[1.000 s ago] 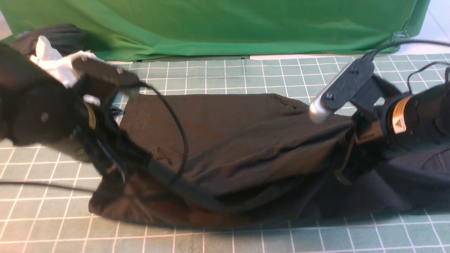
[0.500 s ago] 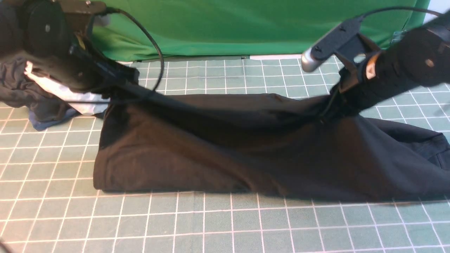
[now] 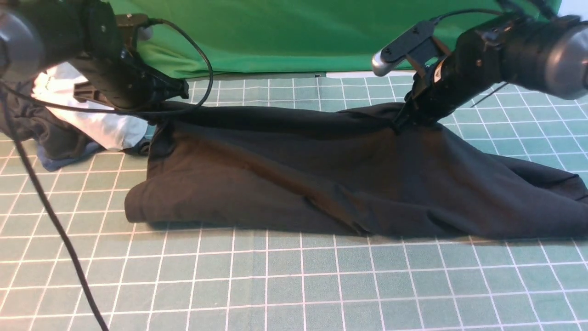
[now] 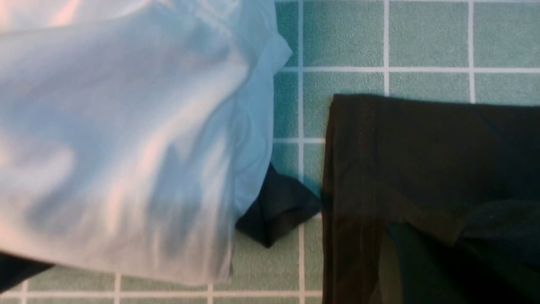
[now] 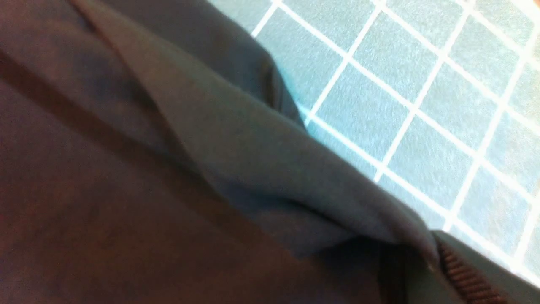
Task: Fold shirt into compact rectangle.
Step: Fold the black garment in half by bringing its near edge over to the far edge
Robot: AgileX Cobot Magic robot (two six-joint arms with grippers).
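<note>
Nearest: bare desk (image 3: 294, 285). Beyond it the shirt (image 3: 294, 184) lies with its long axis left to right, its near fold resting on the desk and its far edge raised taut between the two arms. The left fingers (image 3: 172, 92) and right fingers (image 3: 413, 112) are clenched on that edge, tips buried in cloth. The shirt's body hangs toward the robot from both, each arm nearest its own end; the lay-down probably turns on this. Only the left wrist view shows the stitched hem (image 4: 358, 169) near a white garment (image 4: 126, 126), desk between. Only the right wrist view shows the ribbed finger pad. Farthest: green cloth (image 3: 298, 37).
</note>
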